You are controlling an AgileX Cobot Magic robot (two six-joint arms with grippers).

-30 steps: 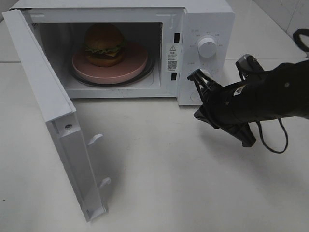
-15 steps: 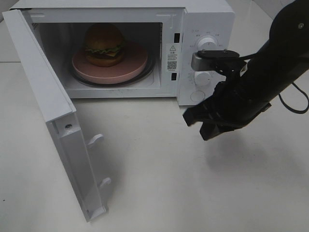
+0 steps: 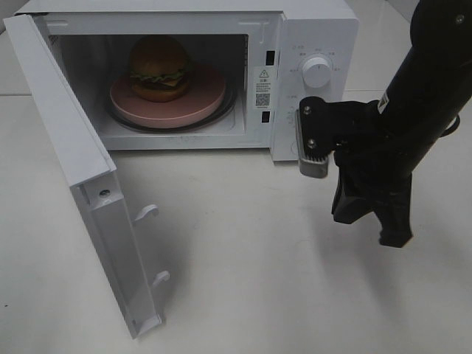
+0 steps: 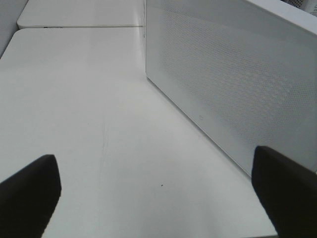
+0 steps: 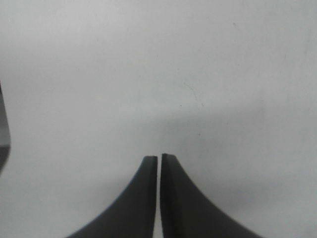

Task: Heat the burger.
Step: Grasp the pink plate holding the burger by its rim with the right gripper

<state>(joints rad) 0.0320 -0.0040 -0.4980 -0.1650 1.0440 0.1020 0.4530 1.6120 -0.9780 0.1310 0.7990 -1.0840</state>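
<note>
1. The right gripper points down at the white table in front of the microwave's control panel. Its jaws are pressed almost together on nothing, with only a thin slit showing in the right wrist view.
2. The left gripper hangs with its jaws wide apart and empty, beside the microwave's open door.
3. The burger sits on a pink plate inside the oven, whose door is swung fully open.
4. The table is glossy, bare and white, with a seam line crossing it.
5. A second ago the right arm lay low and level by the knobs. Now it stands upright. The burger, plate and door have not moved.
6. A sticker shows a warning triangle and a QR code. Its print, and the marks around the dial, are too small to read.
</note>
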